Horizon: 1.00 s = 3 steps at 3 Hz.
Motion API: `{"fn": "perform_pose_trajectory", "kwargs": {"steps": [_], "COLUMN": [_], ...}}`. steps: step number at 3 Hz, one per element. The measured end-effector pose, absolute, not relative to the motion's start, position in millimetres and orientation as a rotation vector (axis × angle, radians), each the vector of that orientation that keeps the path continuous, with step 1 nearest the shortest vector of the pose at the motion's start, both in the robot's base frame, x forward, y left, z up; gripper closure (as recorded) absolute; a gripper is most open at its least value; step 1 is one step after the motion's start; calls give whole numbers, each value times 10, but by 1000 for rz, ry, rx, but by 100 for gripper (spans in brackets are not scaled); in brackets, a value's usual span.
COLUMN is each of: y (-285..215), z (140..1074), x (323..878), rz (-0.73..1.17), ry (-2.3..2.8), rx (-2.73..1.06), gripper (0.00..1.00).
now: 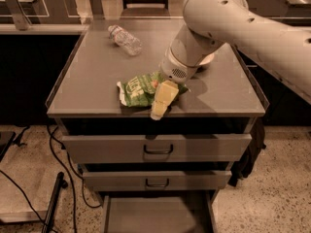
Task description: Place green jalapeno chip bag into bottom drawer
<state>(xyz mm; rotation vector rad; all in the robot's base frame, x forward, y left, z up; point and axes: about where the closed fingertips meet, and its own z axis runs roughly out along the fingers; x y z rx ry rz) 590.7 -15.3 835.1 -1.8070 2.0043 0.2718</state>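
One pale, thick arm [243, 23] fills the upper right and reaches down from that side onto the grey table [87, 81], probably so that its wrist comes in over the front half of the top. Below the table, the cabinet shows two wider handled drawers, the upper [204, 147] and the middle [194, 179], both shut. Lowest of all, the bottom drawer [155, 215] stands pulled out, a shallow grey tray with its flat floor bare. I judge it was left that way so something can be lowered straight into it.

The green jalapeno chip bag [138, 90] lies flat on the table near the front edge, roughly mid-width. It is not yet in any drawer. It is crinkled green foil with white lettering and looks light and likely to slip or crumple. The cream-coloured claw [161, 101] sits over the bag's right end, angled down toward the front edge. Whether it is clenched on the foil or released cannot be told from this view.

Well apart, toward the back left of the table, a clear plastic bottle [125, 39] lies on its side.
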Motion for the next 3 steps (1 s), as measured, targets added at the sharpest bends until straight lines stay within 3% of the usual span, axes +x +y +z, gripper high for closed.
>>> {"fn": "perform_pose_trajectory", "kwargs": {"steps": [1, 3], "y": [-153, -153], "z": [8351, 8350], "x": [5906, 5906], "rz": [272, 272], "ry": [2004, 2004], "rx": [-1807, -1807], "gripper": [18, 64]}}
